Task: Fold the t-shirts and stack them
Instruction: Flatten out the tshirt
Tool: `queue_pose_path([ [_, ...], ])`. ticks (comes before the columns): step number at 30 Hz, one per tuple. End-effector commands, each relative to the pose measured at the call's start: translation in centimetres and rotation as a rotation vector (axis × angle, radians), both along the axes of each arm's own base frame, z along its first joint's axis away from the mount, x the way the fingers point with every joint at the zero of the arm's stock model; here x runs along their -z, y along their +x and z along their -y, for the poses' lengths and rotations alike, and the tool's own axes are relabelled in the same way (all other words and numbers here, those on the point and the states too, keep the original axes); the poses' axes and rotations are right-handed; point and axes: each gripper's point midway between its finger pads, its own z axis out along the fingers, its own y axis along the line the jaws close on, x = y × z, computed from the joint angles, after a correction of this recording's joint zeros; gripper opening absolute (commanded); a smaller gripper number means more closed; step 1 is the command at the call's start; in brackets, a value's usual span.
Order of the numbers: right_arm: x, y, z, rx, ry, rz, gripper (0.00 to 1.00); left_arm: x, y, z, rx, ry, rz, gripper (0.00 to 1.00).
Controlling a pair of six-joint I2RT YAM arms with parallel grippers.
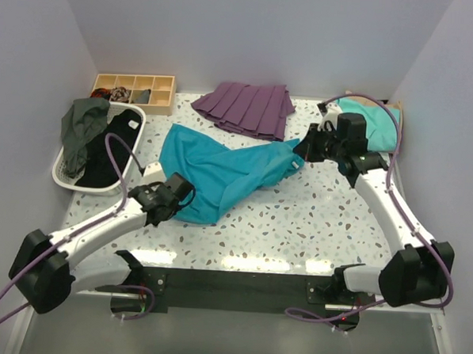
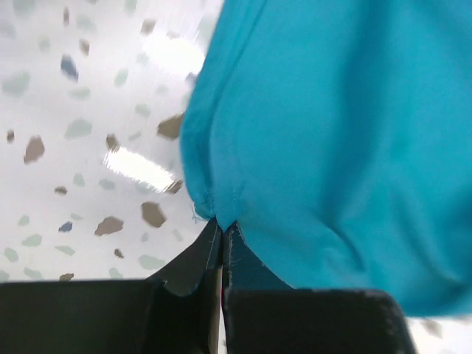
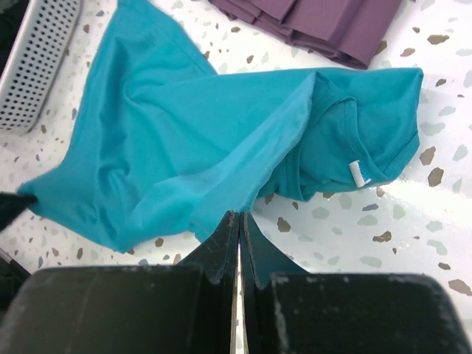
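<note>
A deep teal-blue t-shirt lies crumpled and stretched across the middle of the speckled table. My left gripper is at its near left corner. In the left wrist view the left gripper is shut, pinching the stitched hem of the teal shirt. My right gripper is shut on the shirt's far right edge. In the right wrist view the right gripper holds a fold of the teal shirt, with the collar and white label to the right. A paler mint-green t-shirt lies at the back right, under the right arm.
A purple pleated garment lies at the back centre. A white perforated basket with dark clothes stands at the left. Behind it is a wooden compartment box. A tan strip shows beside the mint shirt.
</note>
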Motion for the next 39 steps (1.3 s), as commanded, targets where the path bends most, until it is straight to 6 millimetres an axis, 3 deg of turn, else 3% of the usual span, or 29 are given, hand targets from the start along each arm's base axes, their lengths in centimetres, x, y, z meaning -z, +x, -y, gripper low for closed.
queue_pose_path([
  [1, -6.5, -2.0, 1.0, 0.011, -0.001, 0.137, 0.0, -12.1, 3.8, -0.2, 0.024, -0.012, 0.305, 0.0],
  [2, -8.0, -2.3, 1.2, 0.015, 0.0, 0.166, 0.0, -15.9, 4.2, -0.3, 0.027, -0.037, 0.385, 0.0],
  [4, -10.1, -4.0, 1.7, 0.019, 0.005, 0.206, 0.0, -18.7, 3.8, -0.8, 0.044, -0.04, 0.425, 0.0],
  [5, -12.0, -4.7, 1.9, 0.022, 0.006, 0.244, 0.0, -21.4, 3.3, -1.4, 0.041, -0.056, 0.466, 0.0],
  [7, -13.5, -6.3, 2.5, 0.028, -0.003, 0.258, 0.0, -24.0, 2.9, -1.6, 0.06, -0.089, 0.523, 0.0],
  [8, -16.1, -7.6, 2.8, 0.027, 0.0, 0.323, 0.0, -26.5, 2.5, -1.6, 0.095, -0.122, 0.578, 0.0],
  [10, -17.7, -9.5, 3.5, 0.037, -0.011, 0.345, 0.0, -28.8, 1.7, -1.7, 0.123, -0.162, 0.626, 0.0],
  [11, -20.2, -10.9, 4.0, 0.042, -0.011, 0.413, 0.0, -31.7, 0.9, -2.1, 0.162, -0.185, 0.694, 0.0],
  [13, -21.8, -12.8, 5.1, 0.071, -0.027, 0.438, 0.0, -34.7, -0.3, -2.9, 0.179, -0.213, 0.763, 0.0],
  [14, -24.1, -14.2, 5.5, 0.081, -0.021, 0.497, 0.0, -37.8, -1.6, -3.8, 0.198, -0.239, 0.84, 0.0],
  [16, -26.0, -16.6, 6.5, 0.109, -0.022, 0.546, 0.0, -40.7, -3.1, -3.8, 0.263, -0.281, 0.905, 0.0],
  [17, -28.3, -18.3, 7.0, 0.118, -0.009, 0.605, 0.0, -43.3, -4.4, -4.6, 0.28, -0.303, 0.969, 0.0],
  [19, -29.3, -20.3, 7.4, 0.117, -0.006, 0.62, 0.0, -45.1, -5.9, -4.4, 0.353, -0.336, 1.01, 0.0],
  [20, -30.9, -21.8, 7.4, 0.106, 0.01, 0.665, 0.0, -47.1, -7.0, -4.8, 0.376, -0.355, 1.059, 0.0],
  [22, -31.5, -23.7, 7.6, 0.094, 0.023, 0.693, 0.0, -48.3, -8.6, -3.7, 0.484, -0.4, 1.074, 0.0],
  [23, -32.5, -25.0, 7.7, 0.091, 0.034, 0.727, 0.0, -49.9, -9.6, -3.7, 0.521, -0.428, 1.109, 0.0],
  [26, -33.8, -28.4, 8.1, 0.076, 0.059, 0.788, 0.0, -51.3, -12.2, -1.1, 0.716, -0.528, 1.116, 0.0],
  [30, -35.2, -32.3, 8.4, 0.05, 0.085, 0.856, 0.0, -52.1, -16.0, 1.7, 0.946, -0.667, 1.117, 0.0],
  [32, -35.8, -33.8, 8.7, 0.052, 0.099, 0.885, 0.0, -52.0, -17.2, 1.8, 0.977, -0.706, 1.119, 0.0],
  [35, -36.2, -34.3, 8.7, 0.051, 0.111, 0.902, 0.0, -51.6, -18.3, 1.6, 0.99, -0.728, 1.106, 0.0],
  [37, -36.5, -33.7, 8.5, 0.047, 0.112, 0.914, 0.0, -51.2, -17.8, 1.1, 0.945, -0.716, 1.098, 0.0],
  [39, -35.6, -31.6, 8.2, 0.048, 0.096, 0.872, 0.0, -50.1, -16.5, 0.4, 0.867, -0.681, 1.076, 0.0],
])
